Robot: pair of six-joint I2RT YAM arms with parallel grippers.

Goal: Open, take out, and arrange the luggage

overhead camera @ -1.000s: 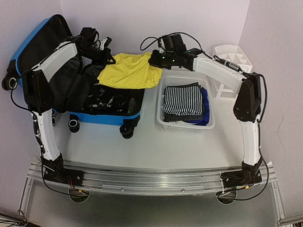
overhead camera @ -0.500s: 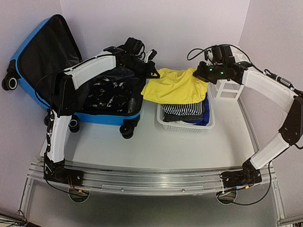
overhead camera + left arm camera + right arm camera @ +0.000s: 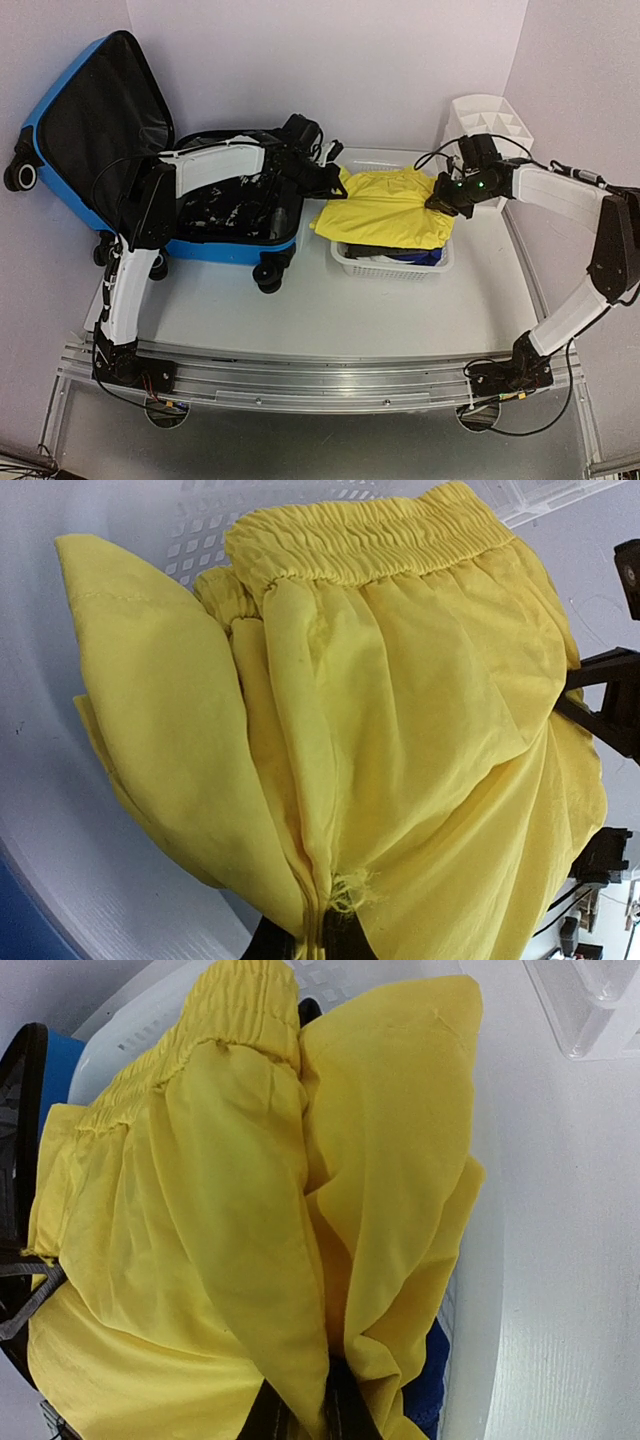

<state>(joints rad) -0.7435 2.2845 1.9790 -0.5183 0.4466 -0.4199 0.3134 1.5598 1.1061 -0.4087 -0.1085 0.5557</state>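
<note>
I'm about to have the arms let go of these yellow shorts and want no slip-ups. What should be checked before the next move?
1. Left fingers pinch yellow shorts: ok.
2. Right fingers pinch the shorts: ok.
3. Shorts above white basket: ok.
4. Shorts lying flat: not ok, bunched.
5. Shorts resting on the clothes below: cannot tell.
6. Lid of luggage open: ok.

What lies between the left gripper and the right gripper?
The yellow garment, held by left gripper and right gripper, above the white basket; the top view shows it.
</note>
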